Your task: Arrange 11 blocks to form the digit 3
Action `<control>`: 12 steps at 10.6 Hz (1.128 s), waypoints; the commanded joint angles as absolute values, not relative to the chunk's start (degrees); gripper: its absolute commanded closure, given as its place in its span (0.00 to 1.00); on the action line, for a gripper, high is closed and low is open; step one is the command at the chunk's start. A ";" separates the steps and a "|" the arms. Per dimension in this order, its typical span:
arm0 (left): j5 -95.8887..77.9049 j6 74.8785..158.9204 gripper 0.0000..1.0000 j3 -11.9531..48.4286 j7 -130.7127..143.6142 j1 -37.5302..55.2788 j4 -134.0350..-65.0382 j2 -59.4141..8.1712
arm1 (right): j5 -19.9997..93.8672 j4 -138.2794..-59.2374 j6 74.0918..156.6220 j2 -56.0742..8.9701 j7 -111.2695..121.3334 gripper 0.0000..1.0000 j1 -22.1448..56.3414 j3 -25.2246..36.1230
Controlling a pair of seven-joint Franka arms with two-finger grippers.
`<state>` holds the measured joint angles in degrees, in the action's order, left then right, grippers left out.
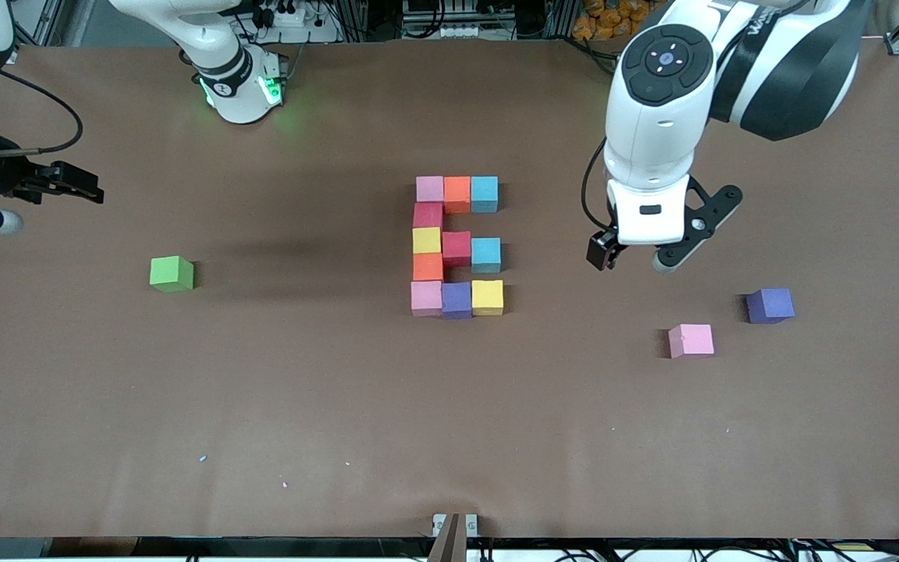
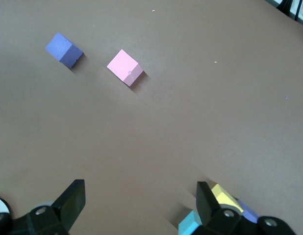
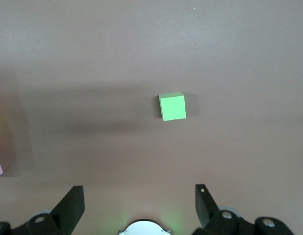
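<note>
The digit 3 (image 1: 456, 247) lies mid-table as touching blocks, three bars joined by one column. Its bar farthest from the front camera is pink (image 1: 430, 188), orange (image 1: 457, 193) and light blue (image 1: 485, 193); the nearest is pink, purple (image 1: 456, 300) and yellow (image 1: 488, 297). My left gripper (image 1: 637, 257) (image 2: 140, 188) hangs open and empty over bare table between the figure and two loose blocks. The figure's light blue (image 2: 190, 224) and yellow (image 2: 225, 198) blocks show beside one finger. My right gripper (image 1: 67, 183) (image 3: 139, 193) waits open and empty, high at the right arm's end.
A loose pink block (image 1: 691, 340) (image 2: 125, 67) and a loose purple block (image 1: 769, 305) (image 2: 64, 49) lie toward the left arm's end. A single green cube (image 1: 172, 274) (image 3: 172, 106) sits toward the right arm's end. The right arm's base (image 1: 239, 78) stands at the table's back edge.
</note>
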<state>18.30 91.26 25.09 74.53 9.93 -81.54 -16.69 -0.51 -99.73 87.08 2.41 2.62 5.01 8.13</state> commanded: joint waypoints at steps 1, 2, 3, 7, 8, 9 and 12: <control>16.96 90.79 0.00 25.14 71.46 9.32 -82.71 -15.47 | -1.58 -99.58 86.84 2.46 2.29 0.00 5.71 8.44; 16.96 90.79 0.00 25.22 71.02 9.23 -82.71 -15.38 | -1.58 -99.58 86.84 2.46 2.29 0.00 5.71 8.44; 16.88 90.79 0.00 24.96 69.62 9.14 -82.62 -15.38 | -1.58 -99.58 86.84 2.46 2.29 0.00 5.63 8.44; 14.26 90.79 0.00 25.48 62.08 5.04 -82.62 -14.68 | -1.58 -99.58 86.92 2.46 2.29 0.00 5.71 8.44; 13.19 90.79 0.00 25.31 58.22 4.23 -82.62 -14.24 | -1.58 -99.58 86.92 2.46 2.29 0.00 5.71 8.44; 12.84 90.88 0.00 24.88 52.88 3.96 -82.79 -13.02 | -1.58 -99.58 86.92 2.46 2.29 0.00 5.71 8.44; 6.89 90.88 0.00 18.48 34.77 2.21 -83.32 -10.20 | -1.58 -99.58 86.92 2.46 2.29 0.00 5.71 8.44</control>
